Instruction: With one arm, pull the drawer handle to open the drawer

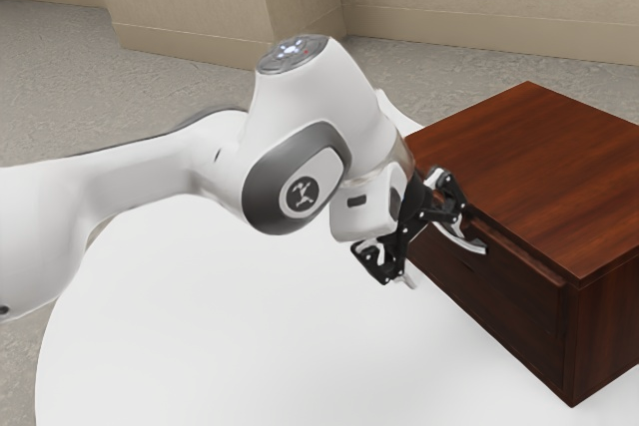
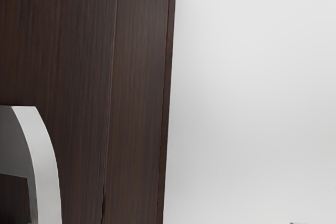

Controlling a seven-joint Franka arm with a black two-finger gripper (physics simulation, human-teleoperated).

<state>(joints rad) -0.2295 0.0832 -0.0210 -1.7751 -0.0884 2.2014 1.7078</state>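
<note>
A dark wooden drawer cabinet stands on the white table at the exterior view's right. A curved silver handle sits on its upper drawer front, which faces the arm. My gripper is right at this handle, pressed close against the top of the drawer front. The upper drawer front seems to stand slightly out from the cabinet body. In the wrist view the silver handle curves over the dark wood front, close under my hand.
The round white table stretches out in front of the cabinet. My arm's bulky white link reaches in from the exterior view's left. Beige walls and a grey floor lie behind.
</note>
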